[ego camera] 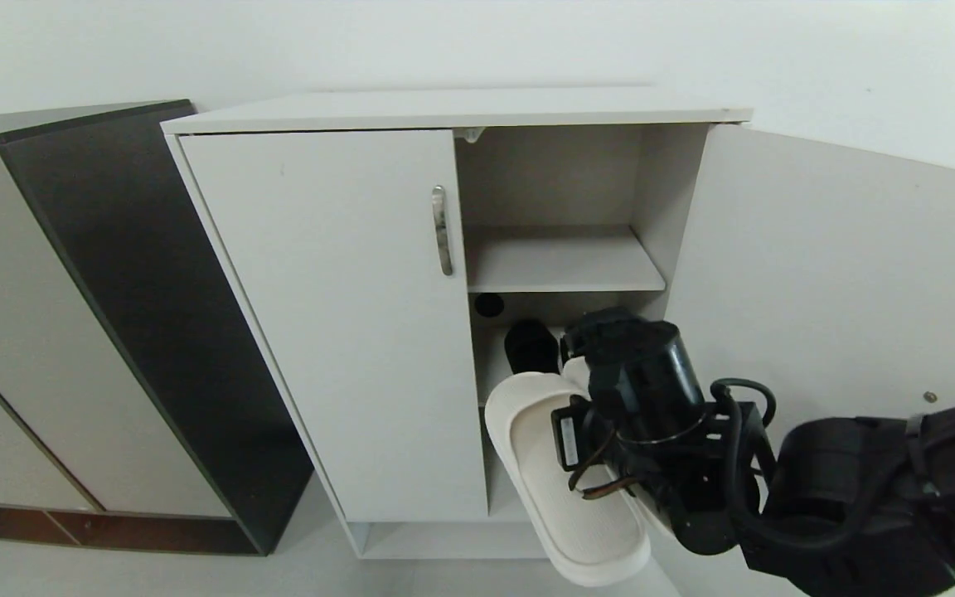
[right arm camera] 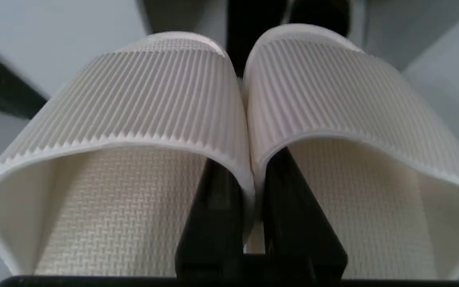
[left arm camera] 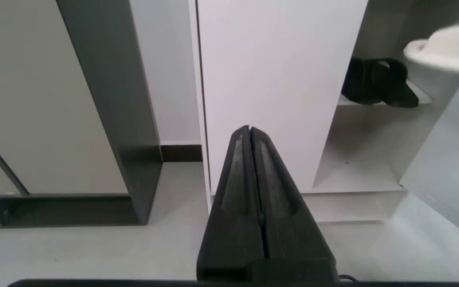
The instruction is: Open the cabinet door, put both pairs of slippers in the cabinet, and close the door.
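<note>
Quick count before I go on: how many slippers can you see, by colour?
White slippers: 2, pinched side by side in the right claw, in front of the open cabinet
Black slippers: 2, lying inside the cabinet
Total: 4
</note>
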Tool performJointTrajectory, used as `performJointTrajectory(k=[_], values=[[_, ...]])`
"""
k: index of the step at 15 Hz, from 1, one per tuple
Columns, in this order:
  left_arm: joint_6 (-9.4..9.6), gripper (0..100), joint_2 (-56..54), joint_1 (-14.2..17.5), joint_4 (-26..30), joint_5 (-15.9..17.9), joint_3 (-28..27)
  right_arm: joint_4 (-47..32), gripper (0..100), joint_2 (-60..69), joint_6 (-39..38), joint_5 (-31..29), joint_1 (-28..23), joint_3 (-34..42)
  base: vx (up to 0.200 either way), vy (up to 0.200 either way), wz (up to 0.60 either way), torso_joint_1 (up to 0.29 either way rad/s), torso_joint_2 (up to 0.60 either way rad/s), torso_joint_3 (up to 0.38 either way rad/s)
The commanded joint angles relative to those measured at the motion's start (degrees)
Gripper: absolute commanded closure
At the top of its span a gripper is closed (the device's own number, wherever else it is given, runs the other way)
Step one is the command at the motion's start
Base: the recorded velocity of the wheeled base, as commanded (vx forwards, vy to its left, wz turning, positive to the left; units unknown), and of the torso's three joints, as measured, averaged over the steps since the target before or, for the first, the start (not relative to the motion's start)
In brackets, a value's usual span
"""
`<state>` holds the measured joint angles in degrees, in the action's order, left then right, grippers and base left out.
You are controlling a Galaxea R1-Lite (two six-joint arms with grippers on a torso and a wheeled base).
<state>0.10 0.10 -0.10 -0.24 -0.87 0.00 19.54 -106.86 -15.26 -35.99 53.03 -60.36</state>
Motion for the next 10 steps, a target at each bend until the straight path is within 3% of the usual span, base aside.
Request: performJointTrajectory(k=[1, 3, 10], values=[[-0.01, 100, 0.1, 0.0, 0.0, 0.0, 0.0, -11.8, 100, 0.1, -6.4, -8.7, 2.3, -14.4, 0.000, 0.000, 0.00, 0.000, 0.00, 0.000], [-0.01, 100, 0.1, 0.0, 0.0, 0.0, 0.0, -12.6, 100, -1.0, -5.7, -10.9, 2.0, -18.8, 0.000, 0.000, 0.00, 0.000, 0.00, 0.000], [0.08, 100, 0.1, -0.1, 0.0, -0.1, 0.0, -12.0, 100, -3.4, -3.1, -11.0, -0.6, -20.7, 0.000, 0.000, 0.00, 0.000, 0.00, 0.000]])
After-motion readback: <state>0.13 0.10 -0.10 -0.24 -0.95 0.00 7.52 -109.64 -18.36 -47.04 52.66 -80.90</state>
